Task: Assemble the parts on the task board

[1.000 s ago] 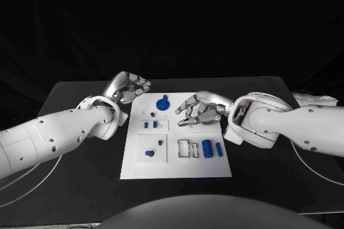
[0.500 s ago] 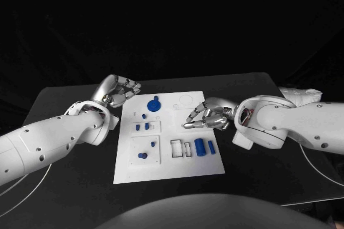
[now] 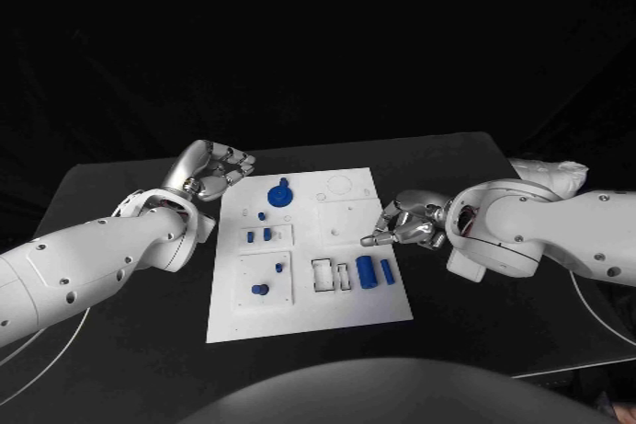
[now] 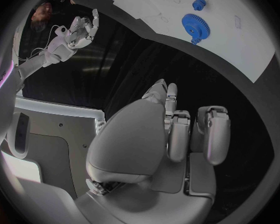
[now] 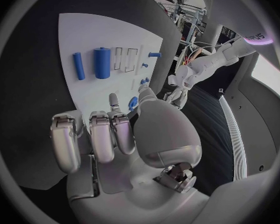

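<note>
Task board [image 3: 308,318] lies flat at the middle of the black table [image 3: 119,185], with blue parts spread over it: a gear [image 3: 279,196] toward 12 o'clock, two cylinders [image 3: 366,271] side by side toward 3 o'clock next to empty rectangular slots [image 3: 323,274], and small pegs [image 3: 260,290] toward 9 o'clock. The left hand [image 3: 213,168] hangs off the board's 10 o'clock corner, fingers curled in on nothing. The right hand [image 3: 408,223] hovers at the 3 o'clock edge, fingers also curled, with nothing visibly held. To do this step well, I judge the right hand should spread its fingers before descending on the nearer cylinder, then take it across its width so it stays level for seating. Which recess fits which part is hard to make out, and the right hand hides some of the board's edge.
</note>
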Robot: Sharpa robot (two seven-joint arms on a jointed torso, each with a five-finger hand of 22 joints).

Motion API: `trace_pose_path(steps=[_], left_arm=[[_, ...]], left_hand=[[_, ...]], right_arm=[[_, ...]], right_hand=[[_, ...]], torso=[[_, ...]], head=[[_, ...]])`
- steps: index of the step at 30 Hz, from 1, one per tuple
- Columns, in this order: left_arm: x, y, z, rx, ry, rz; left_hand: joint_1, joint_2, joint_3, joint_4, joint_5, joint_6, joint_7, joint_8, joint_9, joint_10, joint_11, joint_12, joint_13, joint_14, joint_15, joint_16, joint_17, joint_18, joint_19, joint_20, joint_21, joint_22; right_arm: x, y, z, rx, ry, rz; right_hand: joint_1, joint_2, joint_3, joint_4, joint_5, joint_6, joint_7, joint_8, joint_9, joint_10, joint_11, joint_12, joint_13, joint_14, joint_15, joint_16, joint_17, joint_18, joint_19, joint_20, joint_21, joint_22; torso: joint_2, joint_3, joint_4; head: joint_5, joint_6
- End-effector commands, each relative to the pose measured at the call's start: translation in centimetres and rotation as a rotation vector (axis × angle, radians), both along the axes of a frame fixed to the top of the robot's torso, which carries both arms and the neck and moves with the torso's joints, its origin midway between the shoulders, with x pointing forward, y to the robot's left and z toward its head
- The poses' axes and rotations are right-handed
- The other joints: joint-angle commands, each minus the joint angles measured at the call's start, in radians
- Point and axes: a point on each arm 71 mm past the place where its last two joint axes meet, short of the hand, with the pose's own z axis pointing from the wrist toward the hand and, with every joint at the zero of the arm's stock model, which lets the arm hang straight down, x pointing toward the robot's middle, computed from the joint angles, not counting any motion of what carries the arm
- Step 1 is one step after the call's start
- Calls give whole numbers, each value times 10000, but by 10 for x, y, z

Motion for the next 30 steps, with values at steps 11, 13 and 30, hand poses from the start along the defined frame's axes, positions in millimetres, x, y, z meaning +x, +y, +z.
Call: trace_pose_path(steps=[11, 13, 30], left_arm=[[-1, -4, 1, -20, -42, -203], [-1, -4, 1, -19, -41, -199], [-1, -2, 1, -14, -26, -180]], left_hand=[[2, -14, 64, 8, -39, 12, 20, -60, -2, -16, 36, -45, -7, 1042, -32, -51, 2630, -164, 842, -45, 15, 2547], [2, -14, 64, 8, -39, 12, 20, -60, -2, -16, 36, -45, -7, 1042, -32, -51, 2630, -164, 842, -45, 15, 2547], [2, -14, 64, 8, -39, 12, 20, -60, -2, -16, 36, -45, -7, 1042, -32, -51, 2630, -164, 842, -45, 15, 2547]], right_arm=[[-6, -5, -19, -1948, 941, 295], [-7, -3, -22, -1963, 1013, 323], [-6, 12, -35, -1718, 1387, 620]], right_hand=[[-156, -129, 224, -237, 204, 296, -133, -3, 274, 1014, -117, 27, 2631, 1060, -110, 41, 2634, -143, 1047, -58, 35, 2627], [-172, -124, 236, -238, 189, 292, -131, -24, 274, 1014, -116, 27, 2631, 1060, -111, 41, 2634, -143, 1047, -60, 35, 2627], [-168, -74, 367, -328, 100, 301, -114, -194, 259, 1014, -102, 27, 2631, 1060, -111, 41, 2634, -143, 1047, -65, 35, 2627]], torso=[[-8, 10, 7], [-1, 14, -1], [3, 8, -4]], head=[[-50, 0], [-38, 0], [-18, 0]])
